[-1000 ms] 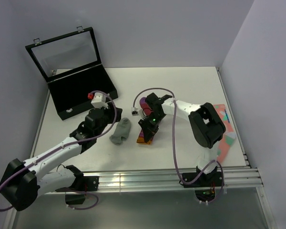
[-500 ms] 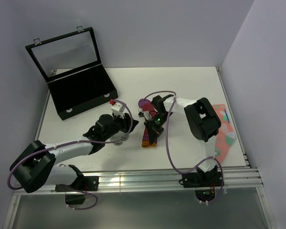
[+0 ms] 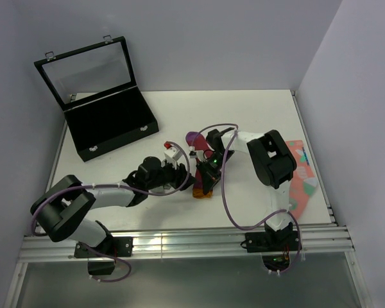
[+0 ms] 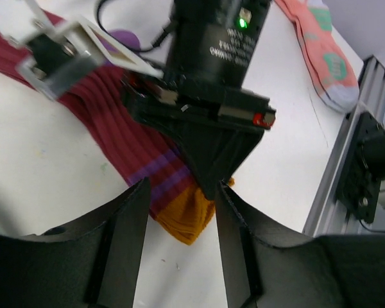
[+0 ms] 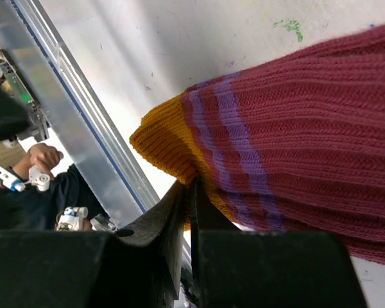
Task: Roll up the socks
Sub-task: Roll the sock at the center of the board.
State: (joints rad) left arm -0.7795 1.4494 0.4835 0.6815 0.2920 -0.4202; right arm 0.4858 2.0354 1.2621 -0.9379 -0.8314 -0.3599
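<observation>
The right gripper (image 5: 188, 187) is squeezed tight on the orange cuff (image 5: 162, 146) of the red sock (image 5: 308, 115). The left gripper (image 4: 179, 196) is partly open and holds nothing. The cuff sits beyond its fingertips.

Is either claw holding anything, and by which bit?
The right gripper pinches the magenta-red sock at its orange cuff end; the left gripper is open, holding nothing.

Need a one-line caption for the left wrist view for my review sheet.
Left tool open before the orange cuff of the red sock, pinched by the shut right tool; pink sock beyond.
</observation>
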